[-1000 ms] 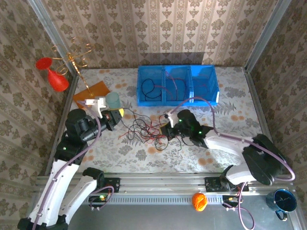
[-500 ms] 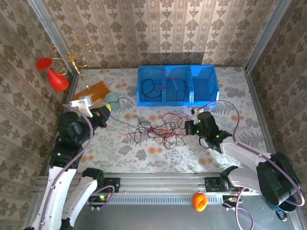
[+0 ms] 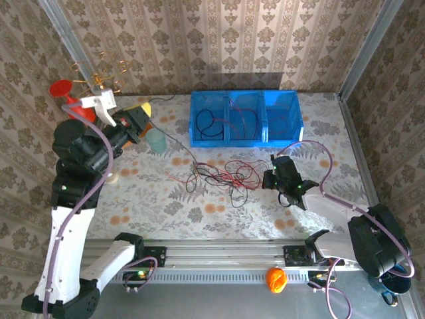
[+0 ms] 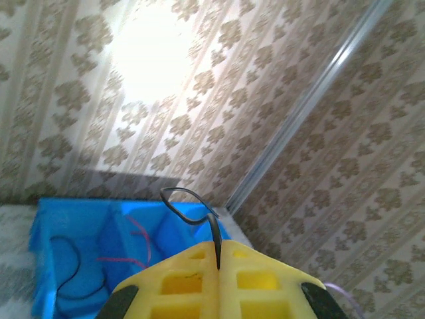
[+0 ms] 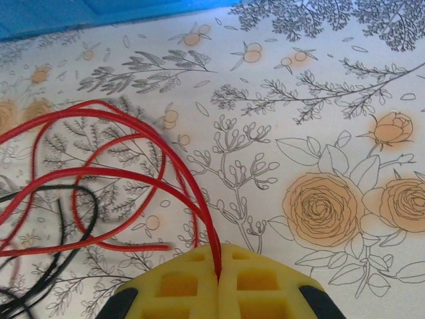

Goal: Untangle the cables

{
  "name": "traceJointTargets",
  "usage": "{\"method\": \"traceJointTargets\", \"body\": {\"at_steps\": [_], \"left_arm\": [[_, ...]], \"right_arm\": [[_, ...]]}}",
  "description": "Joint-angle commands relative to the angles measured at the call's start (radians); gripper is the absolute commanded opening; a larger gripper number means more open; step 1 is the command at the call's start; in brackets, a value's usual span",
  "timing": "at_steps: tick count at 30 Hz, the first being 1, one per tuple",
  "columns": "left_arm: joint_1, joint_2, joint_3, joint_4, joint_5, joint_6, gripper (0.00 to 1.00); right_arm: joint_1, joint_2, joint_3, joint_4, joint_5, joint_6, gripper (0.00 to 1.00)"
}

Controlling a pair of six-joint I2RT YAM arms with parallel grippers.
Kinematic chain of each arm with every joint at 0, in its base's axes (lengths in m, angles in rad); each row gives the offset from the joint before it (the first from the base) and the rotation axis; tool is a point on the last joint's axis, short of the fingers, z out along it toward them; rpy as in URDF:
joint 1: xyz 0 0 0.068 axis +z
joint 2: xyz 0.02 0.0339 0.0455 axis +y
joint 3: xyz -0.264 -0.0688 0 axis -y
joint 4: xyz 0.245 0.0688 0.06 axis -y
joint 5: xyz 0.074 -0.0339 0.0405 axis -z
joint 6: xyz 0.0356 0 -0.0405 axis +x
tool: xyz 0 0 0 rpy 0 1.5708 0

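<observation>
Item 1. Left gripper (image 3: 141,108) (image 4: 218,247): raised high above the table, yellow fingers pressed together on a black cable (image 3: 174,141) (image 4: 216,236). The cable's short free end curled up past the fingertips; the long part hung down and away to the gripper's right, towards the heap.

Item 2. Pale green cup (image 3: 157,139): on the table just below and to the right of the left gripper, beside the hanging black cable.

Item 3. Cables (image 3: 222,174): a loose heap of red and black strands on the floral table cover (image 3: 319,133), between the two grippers and much closer to the right one, touching it on its left.

Item 4. Blue bin (image 3: 279,137) (image 4: 46,256): three compartments, beyond the heap, on the far side of the right gripper. A black loop lay in its left compartment and thin strands in the middle one.

Item 5. Right gripper (image 3: 268,178) (image 5: 219,256): low over the table, yellow fingers closed on a red cable (image 5: 211,242), which arched away in several loops to the gripper's left, over black strands.

Item 6. Orange ball (image 3: 275,279): on the near rail, nearer than the right gripper.

Item 7. Blue mug (image 3: 392,279): near right corner, well apart from both grippers.
</observation>
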Motion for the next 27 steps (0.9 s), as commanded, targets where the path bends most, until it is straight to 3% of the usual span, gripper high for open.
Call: {"method": "traceJointTargets", "body": {"at_steps": [1, 4, 7, 11, 17, 21, 27], "left_arm": [[0.006, 0.037, 0.087, 0.054, 0.078, -0.026, 0.00], [0.002, 0.075, 0.135, 0.077, 0.121, -0.045, 0.00], [-0.020, 0.107, 0.126, 0.112, 0.157, -0.073, 0.00], [-0.059, 0.111, 0.056, 0.147, 0.161, -0.063, 0.00], [-0.073, 0.093, -0.022, 0.192, 0.160, -0.073, 0.00], [-0.076, 0.086, -0.038, 0.197, 0.152, -0.071, 0.00], [-0.074, 0.070, -0.044, 0.186, 0.145, -0.067, 0.00]], "right_arm": [[-0.010, 0.017, 0.005, -0.025, 0.035, 0.019, 0.00], [-0.010, 0.000, 0.019, -0.037, 0.012, 0.015, 0.04], [-0.007, -0.052, 0.042, -0.046, -0.092, -0.005, 0.37], [0.072, -0.181, 0.072, -0.083, -0.124, -0.037, 0.52], [0.270, -0.215, 0.174, -0.072, -0.189, -0.129, 0.60], [0.354, -0.084, 0.195, 0.131, -0.308, -0.106, 0.62], [0.432, 0.185, 0.316, 0.300, -0.392, -0.099, 0.63]]}}
